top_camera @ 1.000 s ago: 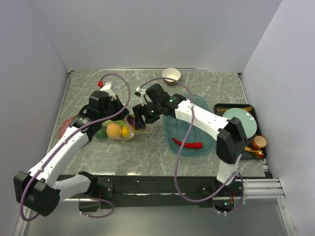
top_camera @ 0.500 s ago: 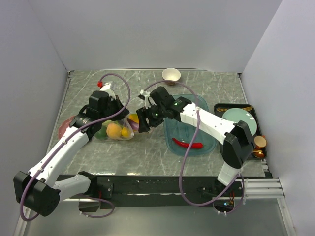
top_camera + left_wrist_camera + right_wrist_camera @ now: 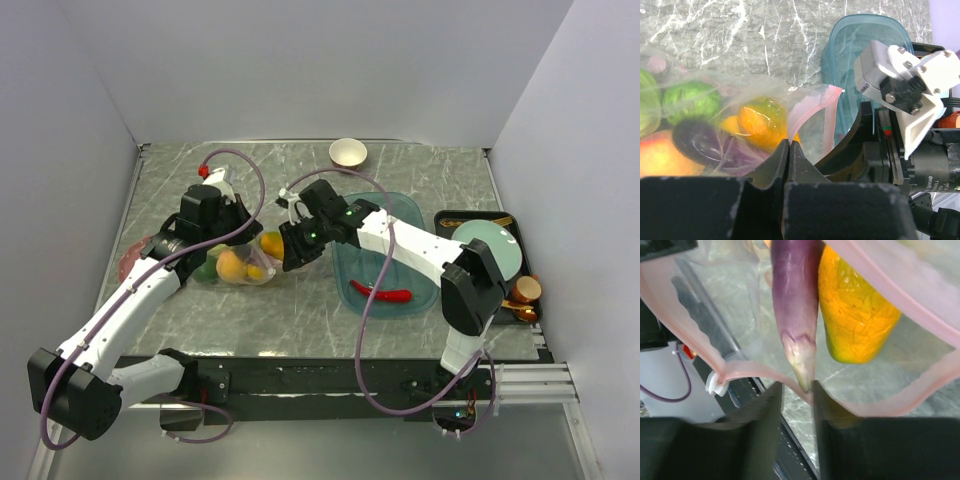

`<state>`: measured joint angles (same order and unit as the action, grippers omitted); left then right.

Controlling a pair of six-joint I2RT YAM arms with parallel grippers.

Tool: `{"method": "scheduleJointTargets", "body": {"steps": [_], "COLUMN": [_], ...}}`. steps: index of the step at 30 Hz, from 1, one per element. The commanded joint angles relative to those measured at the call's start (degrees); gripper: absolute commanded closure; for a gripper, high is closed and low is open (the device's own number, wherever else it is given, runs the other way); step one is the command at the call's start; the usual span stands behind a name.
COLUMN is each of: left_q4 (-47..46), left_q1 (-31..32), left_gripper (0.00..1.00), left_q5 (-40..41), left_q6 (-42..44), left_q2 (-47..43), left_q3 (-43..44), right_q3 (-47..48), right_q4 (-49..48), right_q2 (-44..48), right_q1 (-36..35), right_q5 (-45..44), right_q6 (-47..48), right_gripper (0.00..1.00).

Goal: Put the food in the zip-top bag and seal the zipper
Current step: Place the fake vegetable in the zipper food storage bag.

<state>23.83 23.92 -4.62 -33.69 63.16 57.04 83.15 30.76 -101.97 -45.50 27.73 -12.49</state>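
Observation:
The zip-top bag (image 3: 240,268) lies left of centre and holds several pieces of food. The left wrist view shows a purple eggplant (image 3: 700,142), an orange (image 3: 762,117) and a green lime (image 3: 690,100) inside it. My left gripper (image 3: 789,145) is shut on the bag's mouth edge at the pink zipper (image 3: 812,102). My right gripper (image 3: 797,387) is at the bag's mouth with its jaws apart. The eggplant's (image 3: 792,300) tip and the zipper (image 3: 755,372) lie between its fingers, next to a yellow-orange fruit (image 3: 855,315). A red chili (image 3: 380,293) lies in the teal tray (image 3: 400,215).
A cream bowl (image 3: 347,152) stands at the back. A black tray (image 3: 450,216) with a teal plate (image 3: 490,245) and small cups sits at the right edge. A reddish item (image 3: 130,258) lies by the left wall.
My right gripper has shifted slightly nearer and lower at the bag's mouth. An orange now shows where purple showed before. The left arm has held still.

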Motion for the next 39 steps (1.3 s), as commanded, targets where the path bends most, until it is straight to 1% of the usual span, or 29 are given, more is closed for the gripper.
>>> {"method": "scheduleJointTargets", "body": {"steps": [1, 2, 3, 7, 9, 10, 12, 13, 16, 17, 19, 20, 22, 23, 24, 25, 26, 27, 28, 29, 30, 31, 34, 35, 39], "left_q4": [-2.0, -2.0, -2.0, -2.0, -2.1, -2.1, -2.1, -2.1, -2.0, -2.0, -2.3, -2.3, -2.6, -2.7, -2.7, -2.8, -2.8, -2.9, -3.0, -3.1, -3.2, -3.4, -3.4, -3.4, -3.5], "left_q1": [-0.1, -0.1, -0.1, -0.1, -0.1, -0.1, -0.1, -0.1, -0.1, -0.1, -0.1, -0.1, -0.1, -0.1, -0.1, 0.0, -0.1, -0.1, -0.1, -0.1, -0.1, -0.1, -0.1, -0.1, -0.1], "left_gripper": [0.99, 0.99, 0.99, 0.99, 0.99, 0.99, 0.99, 0.99, 0.99, 0.99, 0.99, 0.99, 0.99, 0.99, 0.99, 0.99, 0.99, 0.99, 0.99, 0.99, 0.99, 0.99, 0.99, 0.99, 0.99], "left_q5": [0.7, 0.8, 0.8, 0.8, 0.7, 0.6, 0.8, 0.8, 0.8, 0.9, 0.8, 0.6, 0.2, 0.2, 0.2, 0.1, 0.1, 0.1, -0.1, -0.3, -0.5, -0.8, -1.1, -1.1, -1.4], "left_q6": [-0.3, -0.2, -0.2, -0.2, -0.2, -0.2, -0.2, -0.1, 0.0, 0.0, -0.1, -0.1, -0.3, -0.3, -0.3, -0.3, -0.3, -0.3, -0.3, -0.3, -0.4, -0.3, -0.2, -0.2, -0.4], "left_q2": [-0.9, -0.9, -1.0, -1.0, -0.8, -0.9, -0.8, -1.0, -0.9, -1.1, -1.1, -1.1, -0.9, -0.9, -0.8, -0.8, -0.8, -0.7, -0.6, -0.5, -0.4, -0.3, 0.0, 0.1, 0.2], "left_q3": [1.5, 1.5, 1.5, 1.4, 1.4, 1.5, 1.5, 1.4, 1.3, 1.1, 0.8, 0.7, 0.5, 0.5, 0.5, 0.5, 0.6, 0.6, 0.6, 0.5, 0.4, 0.4, 0.4, 0.4, 0.3], "right_q3": [2.5, 2.9, 3.5, 4.4, 4.9, 4.7, 3.0, 2.4, -0.2, -1.6, -3.0, -4.6, -6.3, -8.3, -9.3, -10.5, -12.5, -13.3, -14.0, -15.6, -16.3, -17.3, -21.9, -24.2, -27.8], "right_q4": [-3.1, -3.0, -3.1, -4.0, -3.7, -3.7, -4.7, -4.8, -4.0, -3.9, -3.0, -2.7, -2.4, -2.4, -2.4, -1.9, -1.2, 0.1, 3.5, 5.2, 6.8, 10.0, 12.6, 12.6, 12.2], "right_q2": [-2.0, -2.5, -2.7, -3.6, -3.7, -3.1, -1.9, -0.3, 4.0, 5.2, 8.8, 10.1, 14.0, 15.4, 17.9, 19.2, 20.2, 21.4, 21.6, 21.6, 21.4, 21.2, 21.2, 21.5, 23.9], "right_q1": [-0.2, -0.2, -0.2, -0.2, -0.2, -0.1, -0.1, 0.0, 0.1, 0.1, 0.3, 0.4, 1.0, 1.2, 1.6, 2.0, 2.8, 3.3, 4.0, 6.4, 7.4, 8.6, 11.6, 11.7, 11.9], "right_q5": [3.8, 4.2, 4.6, 5.8, 5.2, 4.7, 2.5, 1.3, -3.4, -6.3, -9.2, -12.9, -16.8, -18.6, -23.2, -25.9, -29.0, -37.1, -39.7, -41.6, -42.7, -44.5, -44.6, -44.4, -42.7], "right_q6": [-0.4, -0.4, -0.3, -1.0, -1.2, -1.6, -2.2, -2.6, -3.2, -3.5, -3.9, -4.2, -5.6, -6.2, -8.2, -9.7, -11.3, -15.9, -18.2, -20.4, -25.2, -27.8, -35.6, -37.2, -44.7], "right_gripper": [0.7, 0.73, 0.73, 0.73, 0.7, 0.62, 0.55, 0.45, 0.42, 0.38, 0.37, 0.37, 0.3, 0.3, 0.28, 0.22, 0.18, 0.13, 0.13, 0.13, 0.13, 0.13, 0.13, 0.13, 0.14]}}
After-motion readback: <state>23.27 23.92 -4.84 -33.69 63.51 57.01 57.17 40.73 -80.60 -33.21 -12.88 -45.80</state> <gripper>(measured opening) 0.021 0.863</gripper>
